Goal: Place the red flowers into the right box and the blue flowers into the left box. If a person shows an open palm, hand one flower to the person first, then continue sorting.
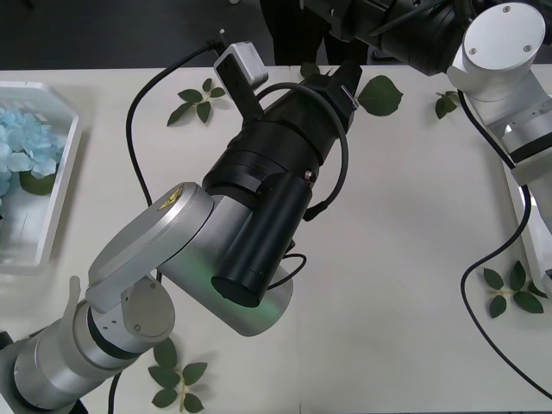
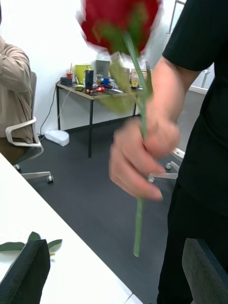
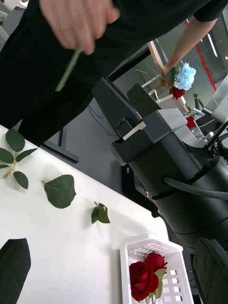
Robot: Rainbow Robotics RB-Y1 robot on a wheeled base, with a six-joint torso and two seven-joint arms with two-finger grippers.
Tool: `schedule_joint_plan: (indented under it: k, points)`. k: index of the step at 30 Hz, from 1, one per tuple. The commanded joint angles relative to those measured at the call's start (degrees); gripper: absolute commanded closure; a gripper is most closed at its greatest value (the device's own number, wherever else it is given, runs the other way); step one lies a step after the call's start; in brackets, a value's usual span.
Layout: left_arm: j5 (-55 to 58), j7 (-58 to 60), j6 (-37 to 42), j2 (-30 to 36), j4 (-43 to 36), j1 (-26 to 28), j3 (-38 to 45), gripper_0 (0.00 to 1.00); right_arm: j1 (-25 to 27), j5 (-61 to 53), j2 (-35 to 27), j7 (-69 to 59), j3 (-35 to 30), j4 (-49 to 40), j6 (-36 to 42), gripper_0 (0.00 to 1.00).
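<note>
White tabletop [image 1: 405, 259] is being stretched across by both arms, with loose leaf sprigs [image 1: 198, 99] being left scattered over it. Beyond the far edge, a red rose [image 2: 118, 19] is being held upright by a person's hand [image 2: 142, 156], the stem being gripped about halfway down and the bloom being carried above the knuckles. The right gripper [image 2: 114, 273] is being held out past the table edge just beneath that stem, its black fingers [image 2: 26, 270] being kept wide apart with nothing between them.

The left gripper [image 3: 111, 268] is being held low over the far part of the table, its fingers [image 3: 14, 266] likewise being kept spread and empty. Seen from its wrist, the right box [image 3: 173, 247] is being shown near the table's far edge with two more red flowers [image 3: 145, 278] lying inside it. Over at the table's left edge, the left box [image 1: 65, 172] is being occupied by the blue flowers [image 1: 21, 142], their pale clusters being rested against its floor.
</note>
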Motion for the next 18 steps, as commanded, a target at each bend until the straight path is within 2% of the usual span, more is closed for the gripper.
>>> schedule_joint_plan:
  k: [1, 10, 18]
  points:
    - [-0.21, -0.73, -0.79, 1.12, -0.73, -1.35, -0.80, 0.00, -2.77, -2.17, -0.44, 1.12, -0.79, -0.59, 2.05, 0.19]
    - [-0.21, -0.73, -0.79, 1.12, -0.73, -1.35, -0.80, 0.00, -0.57, -9.20, -8.96, 1.12, -0.88, -0.59, 15.33, 0.19]
    - [-0.21, -0.73, -0.79, 1.12, -0.73, -1.35, -0.80, 0.00, 5.05, -17.64, -19.77, 1.12, -1.59, -0.59, 28.69, 0.19]
